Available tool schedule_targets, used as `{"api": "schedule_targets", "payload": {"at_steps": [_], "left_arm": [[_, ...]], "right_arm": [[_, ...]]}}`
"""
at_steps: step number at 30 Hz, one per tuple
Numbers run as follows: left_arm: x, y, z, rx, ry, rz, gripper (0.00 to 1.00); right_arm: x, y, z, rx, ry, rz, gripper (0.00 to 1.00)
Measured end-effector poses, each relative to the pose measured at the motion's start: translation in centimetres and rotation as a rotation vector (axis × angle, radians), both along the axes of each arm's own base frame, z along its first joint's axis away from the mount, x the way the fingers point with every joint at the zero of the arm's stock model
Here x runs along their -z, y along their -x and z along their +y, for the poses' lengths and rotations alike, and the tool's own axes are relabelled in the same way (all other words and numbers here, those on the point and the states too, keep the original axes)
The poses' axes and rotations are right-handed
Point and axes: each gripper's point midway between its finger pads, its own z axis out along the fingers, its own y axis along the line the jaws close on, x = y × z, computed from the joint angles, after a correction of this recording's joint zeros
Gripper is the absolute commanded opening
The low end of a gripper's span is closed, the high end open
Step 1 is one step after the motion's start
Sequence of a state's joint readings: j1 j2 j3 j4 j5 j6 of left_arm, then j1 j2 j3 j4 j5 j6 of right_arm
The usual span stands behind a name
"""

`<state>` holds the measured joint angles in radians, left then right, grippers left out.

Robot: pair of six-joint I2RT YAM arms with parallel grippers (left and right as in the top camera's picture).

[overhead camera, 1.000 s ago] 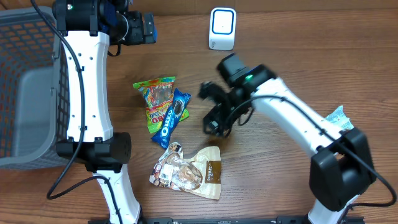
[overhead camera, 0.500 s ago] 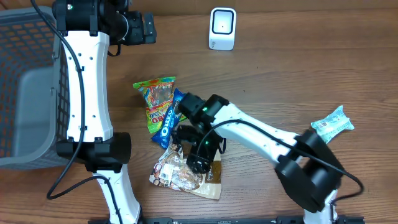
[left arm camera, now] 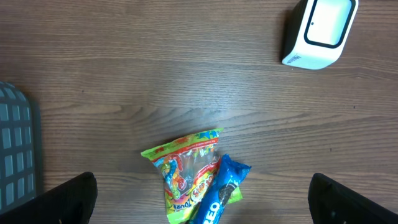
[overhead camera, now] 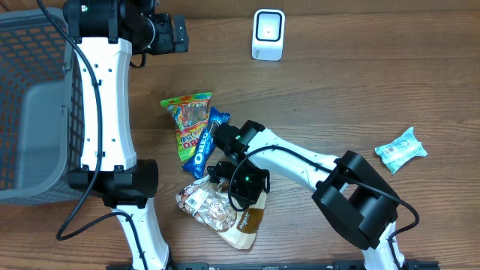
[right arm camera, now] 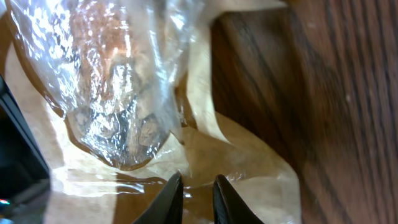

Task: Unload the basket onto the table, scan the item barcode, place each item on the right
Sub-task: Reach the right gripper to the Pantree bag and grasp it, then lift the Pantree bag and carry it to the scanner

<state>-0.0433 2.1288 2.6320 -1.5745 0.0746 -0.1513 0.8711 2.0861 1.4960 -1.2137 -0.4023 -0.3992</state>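
A brown-and-clear snack bag (overhead camera: 217,214) lies crumpled at the table's front middle. My right gripper (overhead camera: 241,187) is down on its right end. In the right wrist view the two dark fingers stand close together at the gripper (right arm camera: 198,186), over the bag's brown film (right arm camera: 249,180), with the clear window (right arm camera: 112,93) above them. The white scanner (overhead camera: 268,34) stands at the back middle and also shows in the left wrist view as the scanner (left arm camera: 318,31). My left gripper (overhead camera: 180,34) hangs open high at the back left, holding nothing (left arm camera: 202,193).
A green gummy bag (overhead camera: 191,120) and a blue Oreo pack (overhead camera: 208,142) lie overlapping just left of the right gripper. A teal packet (overhead camera: 400,150) sits at the far right. A grey mesh basket (overhead camera: 30,105) fills the left side.
The right arm swung left and down onto the snack bag and its jaws narrowed over the bag's edge. The bag has turned and bunched up. The left arm has not moved.
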Motion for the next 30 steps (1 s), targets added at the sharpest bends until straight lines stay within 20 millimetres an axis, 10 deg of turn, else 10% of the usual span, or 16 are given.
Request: {"api": "schedule_targets", "payload": {"at_steps": [5,13,20,26,30], "left_arm": [[0.0,0.0,0.0,0.000,0.000,0.000,1.00],[0.0,0.0,0.0,0.000,0.000,0.000,1.00],[0.0,0.0,0.0,0.000,0.000,0.000,1.00],[0.0,0.0,0.0,0.000,0.000,0.000,1.00],[0.0,0.0,0.0,0.000,0.000,0.000,1.00]], "right_arm": [[-1.2,-0.2,0.1,0.102,-0.008,0.075,0.79],[-3.0,-2.5,3.1,0.162,-0.149,0.056,0.93],[-2.0,-0.1,4.3,0.046,-0.084,-0.037,0.93],[-0.8,3.3,5.0,-0.103,-0.018,-0.096,0.82],[0.4,3.5,4.6,-0.122,0.038,-0.133,0.25]]}}
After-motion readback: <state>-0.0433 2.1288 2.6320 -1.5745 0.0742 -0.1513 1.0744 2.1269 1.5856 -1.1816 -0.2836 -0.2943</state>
